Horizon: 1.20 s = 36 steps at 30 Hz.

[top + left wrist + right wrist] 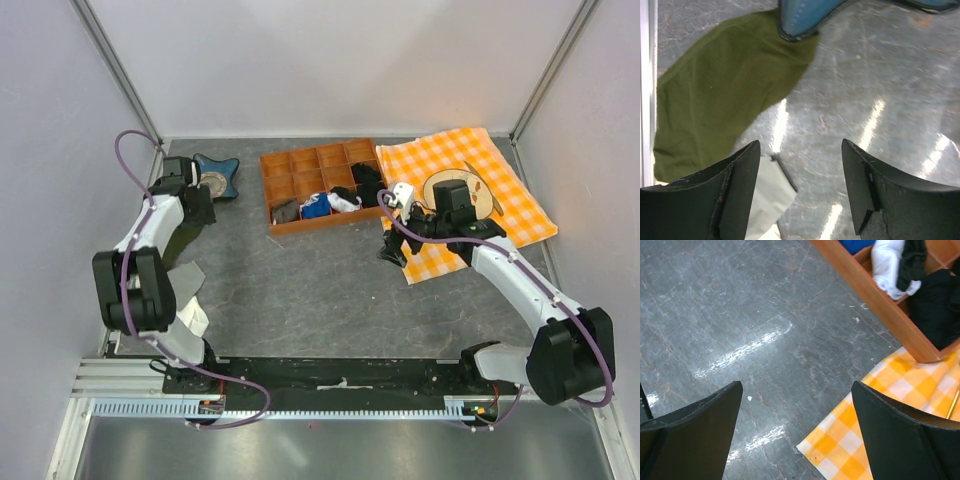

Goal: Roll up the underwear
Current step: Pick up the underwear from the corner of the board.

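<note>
The underwear [186, 274] is dark olive cloth lying flat at the left of the table, partly under my left arm. Separate grey and white cloths lie toward the near edge. In the left wrist view the olive cloth [725, 90] fills the left side and the grey cloth shows beside the left finger. My left gripper [200, 208] [800, 145] is open and empty above bare table, just right of the cloth. My right gripper [393, 250] [797, 385] is open and empty above the corner of the checked cloth.
A blue star-shaped object [215, 177] [805, 17] lies at the far left, touching the underwear's edge. An orange compartment tray [320, 226] [875, 305] holds small black, blue and white garments. An orange checked cloth [500, 160] [880, 430] with a round wooden item [487, 203] covers the far right.
</note>
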### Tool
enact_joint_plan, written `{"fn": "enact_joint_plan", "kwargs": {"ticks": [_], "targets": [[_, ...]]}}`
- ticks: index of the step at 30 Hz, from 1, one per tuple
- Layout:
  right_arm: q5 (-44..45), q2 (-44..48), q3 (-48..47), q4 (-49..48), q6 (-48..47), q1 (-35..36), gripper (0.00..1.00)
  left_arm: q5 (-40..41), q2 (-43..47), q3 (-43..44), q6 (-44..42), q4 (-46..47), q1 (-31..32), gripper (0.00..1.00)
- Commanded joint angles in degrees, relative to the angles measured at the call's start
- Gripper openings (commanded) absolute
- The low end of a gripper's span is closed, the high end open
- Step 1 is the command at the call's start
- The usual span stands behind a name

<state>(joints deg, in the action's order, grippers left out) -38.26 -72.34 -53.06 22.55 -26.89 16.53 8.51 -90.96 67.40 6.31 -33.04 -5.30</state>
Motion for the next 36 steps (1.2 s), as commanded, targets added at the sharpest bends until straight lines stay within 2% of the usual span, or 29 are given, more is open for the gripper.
{"fn": "enact_joint_plan", "kwargs": {"ticks": [1, 8, 12, 15, 18, 19, 20, 22, 24, 28, 32, 35, 36], "targets": [[0.82, -0.96, -2.75, 1.97, -2.99, 3.06, 0.98, 6.69, -6.94, 6.42, -4.54, -0.27, -1.9, 0.7], [1.35, -2.19, -3.37, 3.38, -4.04, 4.12, 0.98, 5.64, -16.61, 11.96, -5.87, -0.98, -5.68, 0.61], [1.43, -2.63, -3.54, 3.91, -4.22, 4.12, 0.98, 3.71, -20.04, 13.11, -5.52, -1.68, -7.79, 0.6], [1.7, -2.98, -3.46, 3.91, -4.31, 4.12, 0.98, 1.69, -21.63, 13.55, -5.16, -2.03, -8.76, 0.55], [1.87, -3.08, -3.46, 4.0, -4.48, 4.03, 0.98, 1.07, -21.54, 13.46, -4.73, -2.38, -9.11, 0.38], [1.87, -3.07, -3.46, 3.91, -4.48, 4.12, 0.98, 0.89, -21.19, 13.46, -4.55, -2.56, -9.11, 0.21], [1.79, -3.07, -3.46, 4.08, -4.48, 4.12, 0.98, 0.63, -20.49, 13.46, -4.29, -2.82, -9.2, 0.14], [1.7, -3.07, -3.46, 4.17, -4.57, 4.03, 0.98, -0.42, -16.81, 13.11, -3.76, -3.35, -9.11, 0.02], [1.52, -3.07, -3.46, 4.26, -4.66, 4.03, 0.98, -1.82, -12.77, 11.27, -2.71, -3.09, -9.2, 0.02], [0.65, -3.16, -3.63, 4.61, -4.83, 4.12, 0.98, -3.67, 3.72, 6.53, -1.3, -1.86, -9.03, 0.02], [0.29, -2.99, -3.63, 5.05, -5.27, 4.12, 0.98, -8.33, 15.42, 4.15, -0.07, -3.69, -8.94, 0.02], [-0.06, -2.81, -3.81, 5.31, -5.97, 4.12, 0.98, -17.72, 21.85, 4.58, 0.37, -5.28, -8.5, 0.02], [-0.41, -2.81, -3.81, 5.32, -6.15, 4.03, 0.98, -24.09, 23.44, 4.59, 0.81, -5.28, -7.8, 0.02]]}}
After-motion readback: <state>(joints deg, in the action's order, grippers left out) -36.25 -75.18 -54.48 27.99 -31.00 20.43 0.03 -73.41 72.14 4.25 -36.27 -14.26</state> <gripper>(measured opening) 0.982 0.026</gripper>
